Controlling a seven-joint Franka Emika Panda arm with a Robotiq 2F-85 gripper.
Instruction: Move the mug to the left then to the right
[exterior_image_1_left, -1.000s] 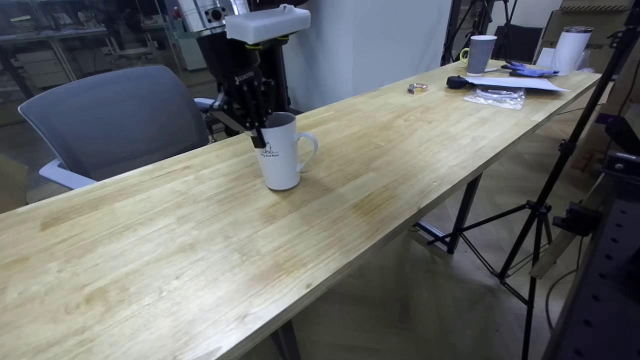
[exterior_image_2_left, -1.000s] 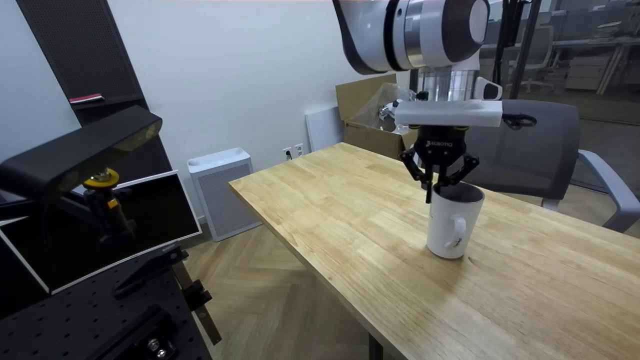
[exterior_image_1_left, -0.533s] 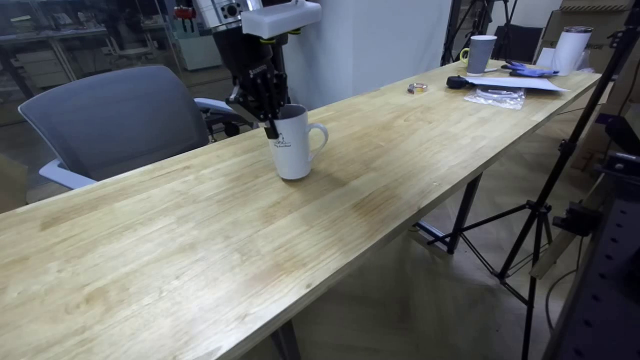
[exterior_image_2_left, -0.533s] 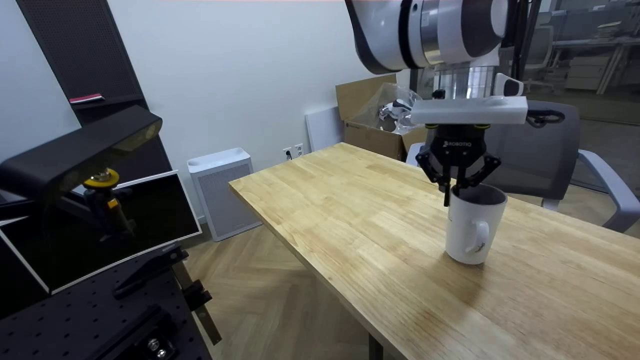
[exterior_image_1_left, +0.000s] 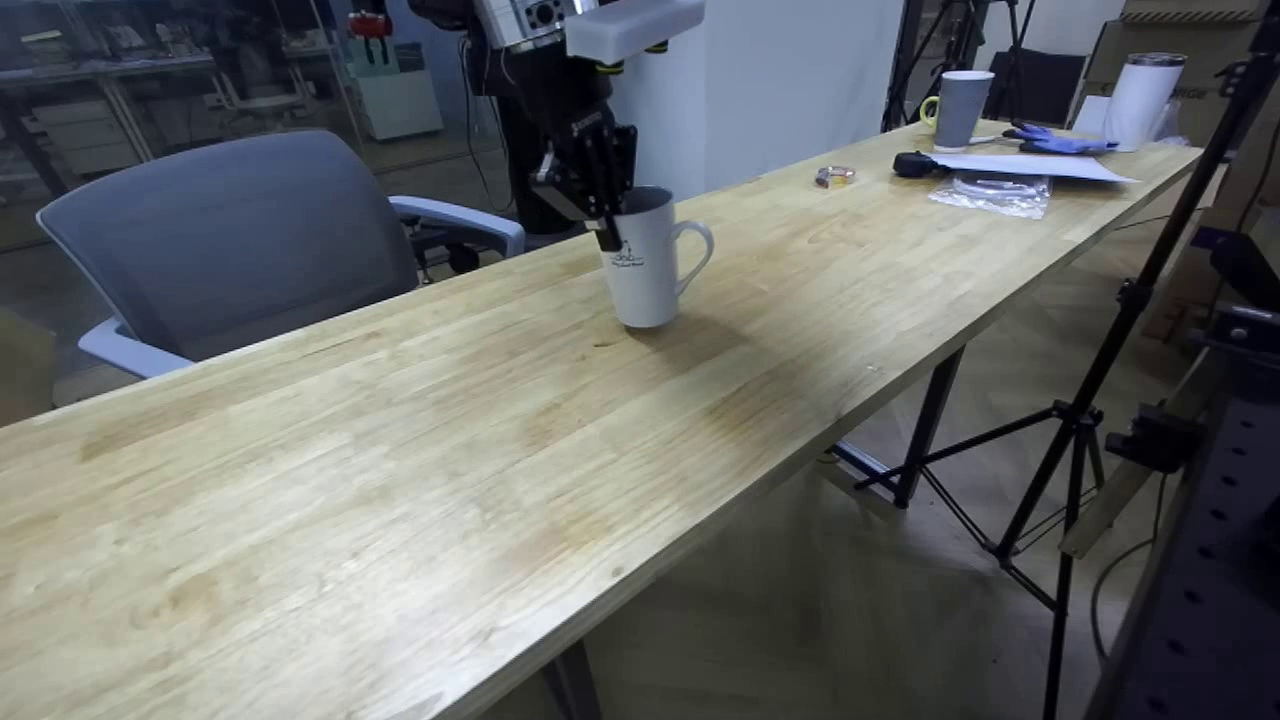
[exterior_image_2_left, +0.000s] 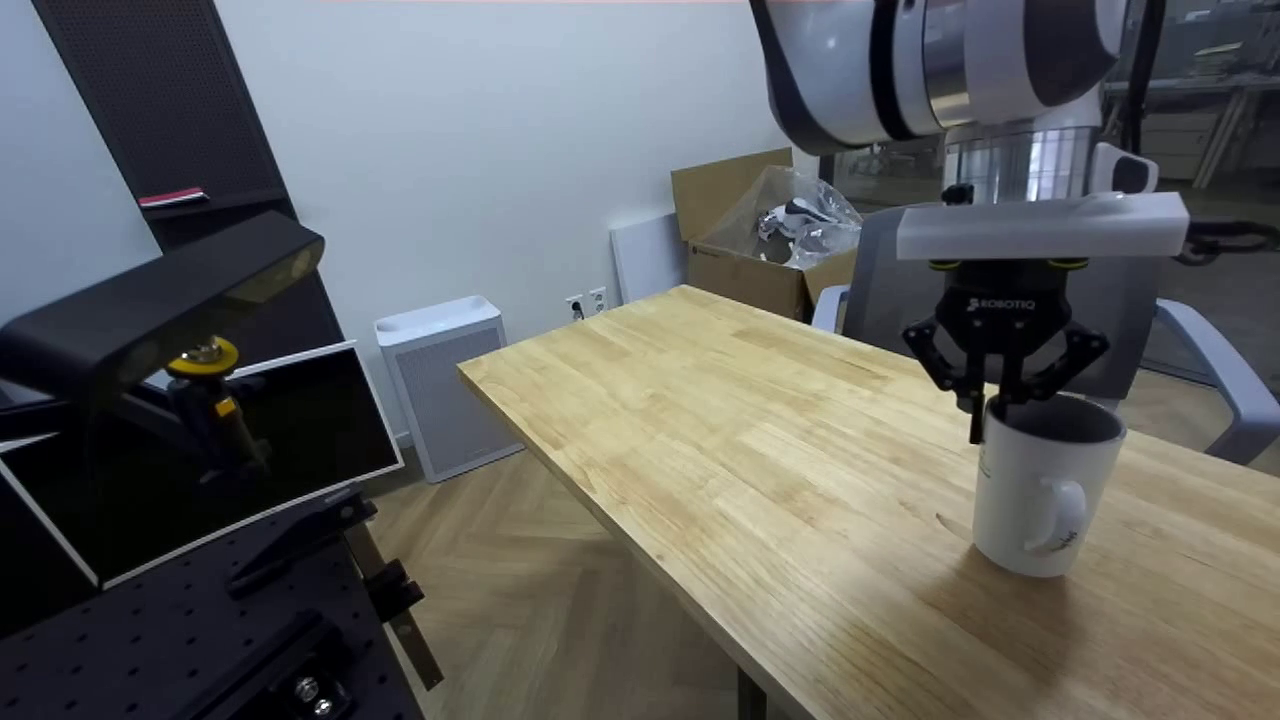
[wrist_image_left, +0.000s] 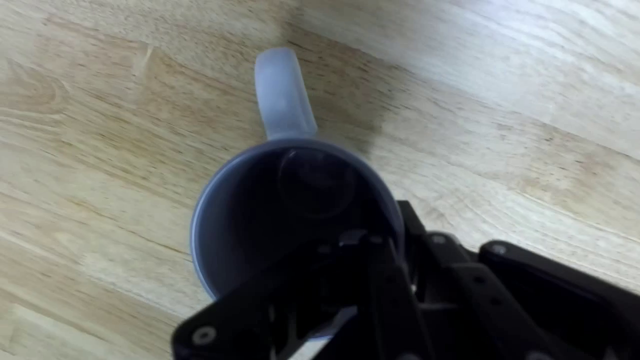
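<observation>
Tabletop (exterior_image_1_left: 400, 480), pale wood, spreads beneath the claw (exterior_image_2_left: 992, 410) and well beyond it. Just past the edge, near the claw, stands a grey chair (exterior_image_1_left: 230, 240). The claw is nearly closed, pinching the wall of the white mug (exterior_image_2_left: 1020, 490), one finger (exterior_image_1_left: 608, 237) outside the rim, one inside. That mug is right under it; whether its base touches the wood, I can't tell. Its loop handle (wrist_image_left: 282, 92) stands clear of the fingers.

In an exterior view the camera looks down along the counter (exterior_image_1_left: 400, 460) toward its end at upper right. In an exterior view, nearer the mug (exterior_image_2_left: 1018, 490), it faces a wall (exterior_image_2_left: 450, 150). Both share hand (exterior_image_2_left: 993, 412), mug and chair (exterior_image_1_left: 235, 240). The wrist view looks into the mug from close above.
</observation>
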